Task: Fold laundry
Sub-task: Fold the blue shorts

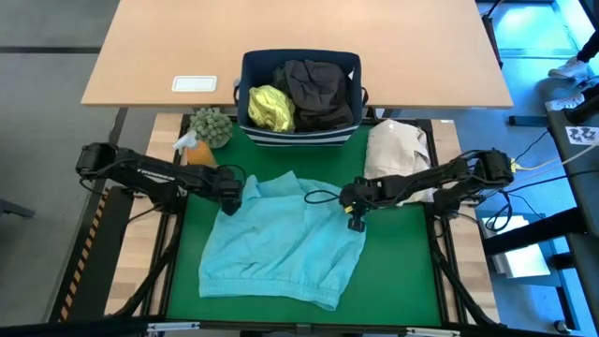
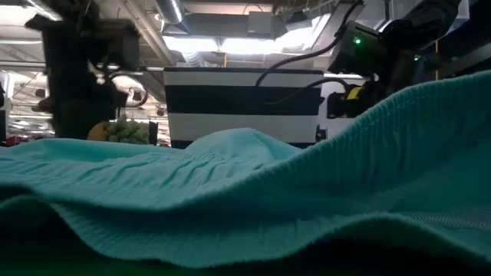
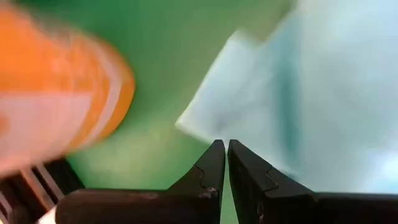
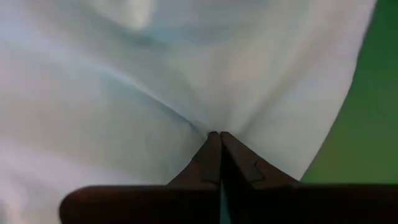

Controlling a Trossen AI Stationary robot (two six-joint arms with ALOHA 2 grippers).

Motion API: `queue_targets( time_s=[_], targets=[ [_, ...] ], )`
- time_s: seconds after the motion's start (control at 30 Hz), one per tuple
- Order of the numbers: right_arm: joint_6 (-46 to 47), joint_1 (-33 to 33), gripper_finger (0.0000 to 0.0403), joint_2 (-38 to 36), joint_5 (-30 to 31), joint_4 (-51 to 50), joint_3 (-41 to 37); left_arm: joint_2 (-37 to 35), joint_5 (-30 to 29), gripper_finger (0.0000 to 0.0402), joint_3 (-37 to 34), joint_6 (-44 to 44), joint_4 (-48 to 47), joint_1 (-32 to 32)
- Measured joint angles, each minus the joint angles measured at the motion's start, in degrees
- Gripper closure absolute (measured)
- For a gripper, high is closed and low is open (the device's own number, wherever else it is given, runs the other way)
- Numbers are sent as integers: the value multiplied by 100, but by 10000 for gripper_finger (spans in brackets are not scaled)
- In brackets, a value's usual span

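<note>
A turquoise garment (image 1: 281, 245) lies spread on the green mat (image 1: 402, 271); in the low view its folds (image 2: 245, 192) fill the foreground. My left gripper (image 1: 229, 198) is shut and points down at the garment's far left corner (image 3: 205, 118), its tips (image 3: 225, 146) at the cloth's edge over the mat. My right gripper (image 1: 354, 213) is shut on the garment near its far right edge. A yellow-green shirt (image 1: 270, 108) and dark garments (image 1: 318, 92) lie in the bin. My left gripper stands at the edge of the garment's far left corner; whether it touches the cloth I cannot tell. My right gripper pinches the turquoise cloth (image 4: 211, 121) between its two fingertips, coming steeply from above. Creases run together at the tips. The rest of the garment lies on the mat.
A navy bin with a striped base (image 1: 299, 136) stands at the mat's far edge. A cream-beige bundle (image 1: 398, 150) lies at the far right. At the far left stand an orange thing (image 1: 198, 150) and a green bunch (image 1: 211, 124). A white card (image 1: 195, 83) lies on the wooden table behind.
</note>
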Motion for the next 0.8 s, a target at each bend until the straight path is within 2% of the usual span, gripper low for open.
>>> queue_targets(
  time_s=[0.2, 0.33, 0.47, 0.8],
  targets=[
    [104, 0, 398, -550, 312, -205, -2, -2, -516, 384, 970, 652, 62, -77],
    [10, 0, 398, -712, 342, 251, 0, -7, -916, 384, 1214, 1390, 961, -201],
    [-191, 0, 398, -691, 298, 824, 0, 102, -763, 384, 1111, 1923, 1726, -113],
    [-462, 0, 398, -649, 151, 1087, 0, 902, -161, 384, 702, 1938, 1745, 281]
  ],
)
